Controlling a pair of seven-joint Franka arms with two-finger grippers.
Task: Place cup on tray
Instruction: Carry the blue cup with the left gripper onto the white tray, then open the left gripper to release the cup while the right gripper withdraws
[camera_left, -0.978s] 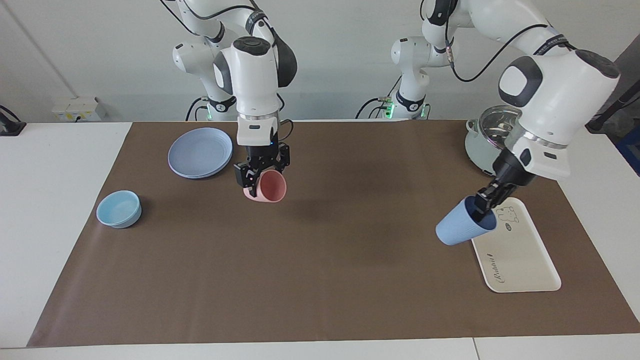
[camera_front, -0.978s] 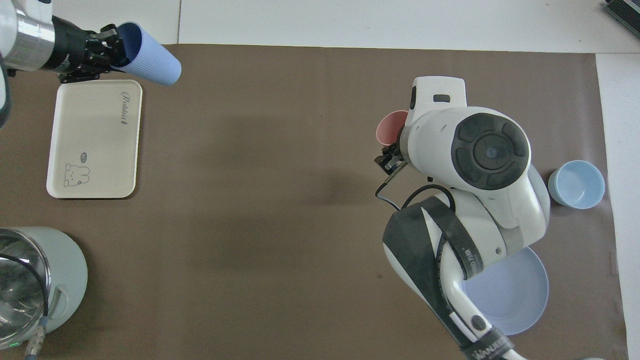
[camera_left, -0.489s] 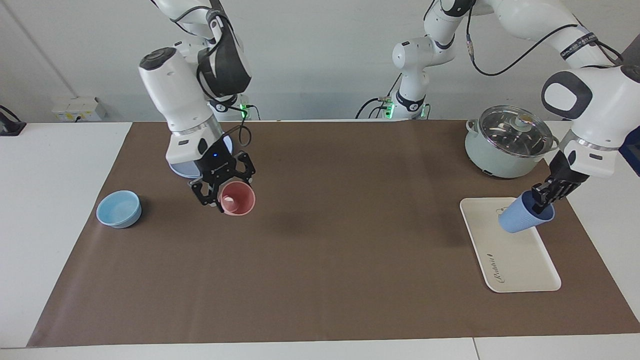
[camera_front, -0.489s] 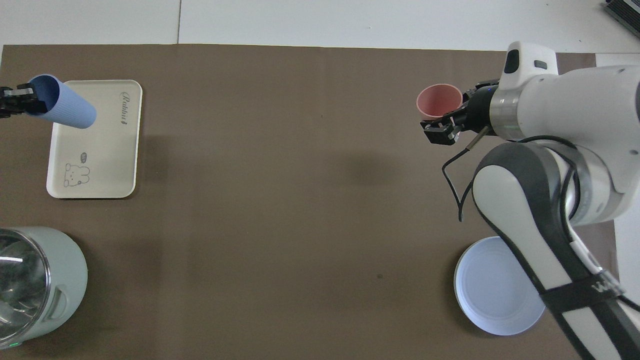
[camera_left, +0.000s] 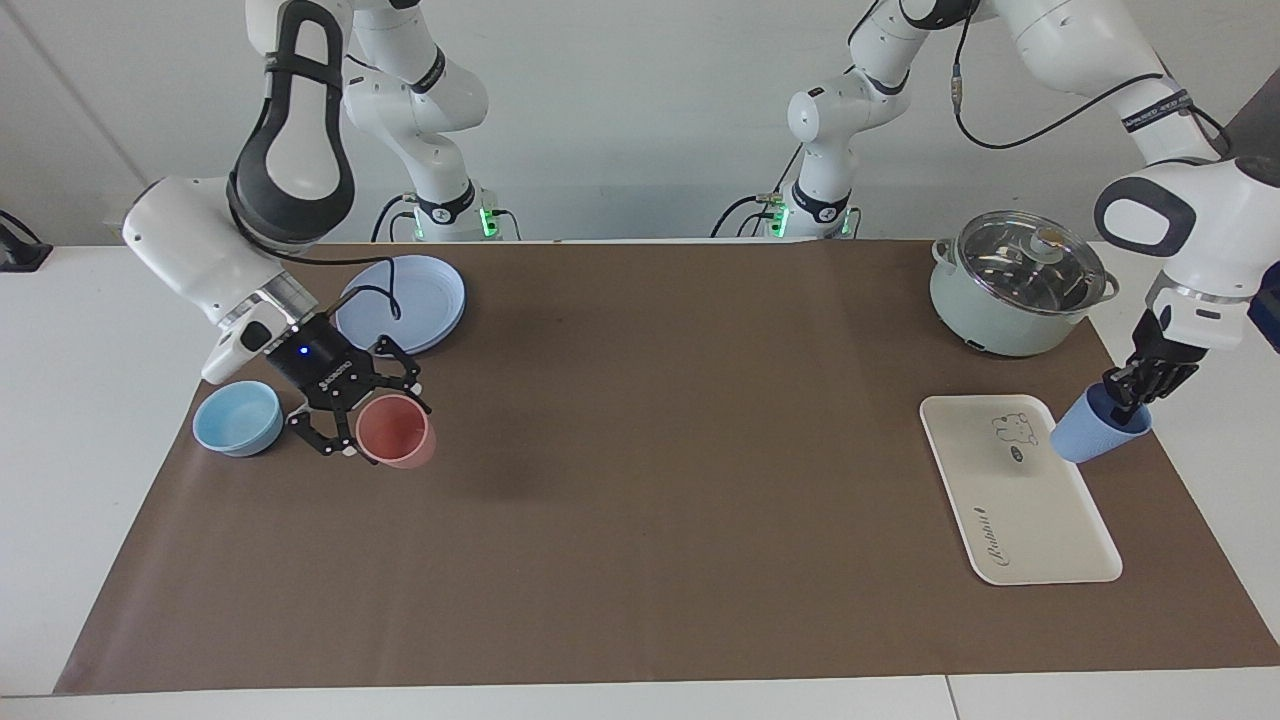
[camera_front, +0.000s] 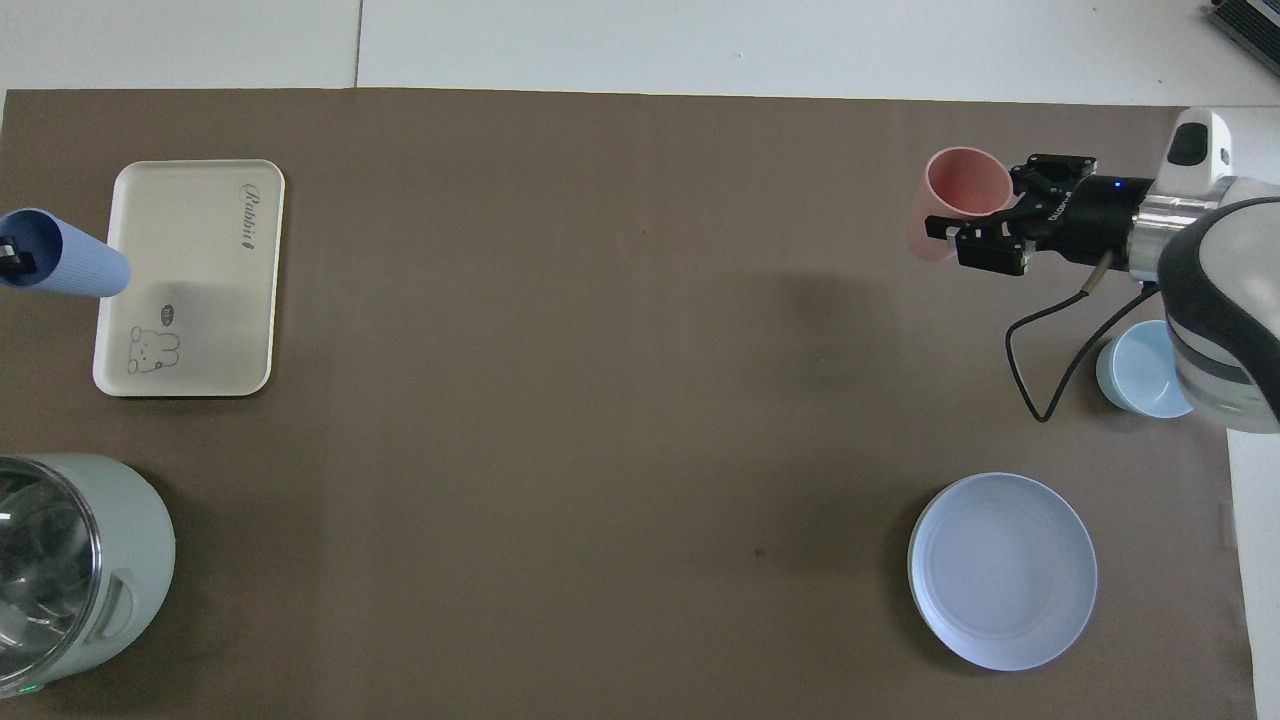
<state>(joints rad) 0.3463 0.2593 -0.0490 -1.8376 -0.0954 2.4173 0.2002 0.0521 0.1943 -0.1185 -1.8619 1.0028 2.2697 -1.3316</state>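
Observation:
The periwinkle-blue cup (camera_left: 1095, 433) (camera_front: 68, 266) hangs tilted, its base pointing down toward the tray. My left gripper (camera_left: 1122, 396) (camera_front: 8, 258) is shut on its rim. Cup and gripper are over the long edge of the tray at the left arm's end of the table. The cream tray (camera_left: 1020, 500) (camera_front: 190, 300) lies flat on the brown mat with nothing on it, bear drawing and lettering showing. My right gripper (camera_left: 358, 420) (camera_front: 1002, 208) is gripping a pink cup (camera_left: 397, 431) (camera_front: 955, 200) around its body, held over the mat beside the light-blue bowl.
A pale green pot with a glass lid (camera_left: 1020, 285) (camera_front: 70, 570) stands nearer to the robots than the tray. A round blue plate (camera_left: 402, 303) (camera_front: 1002, 570) and a light-blue bowl (camera_left: 238, 417) (camera_front: 1145, 372) sit toward the right arm's end.
The left arm carried the blue cup across the tray toward the left arm's end of the table. The right arm swung the pink cup toward the bowl.

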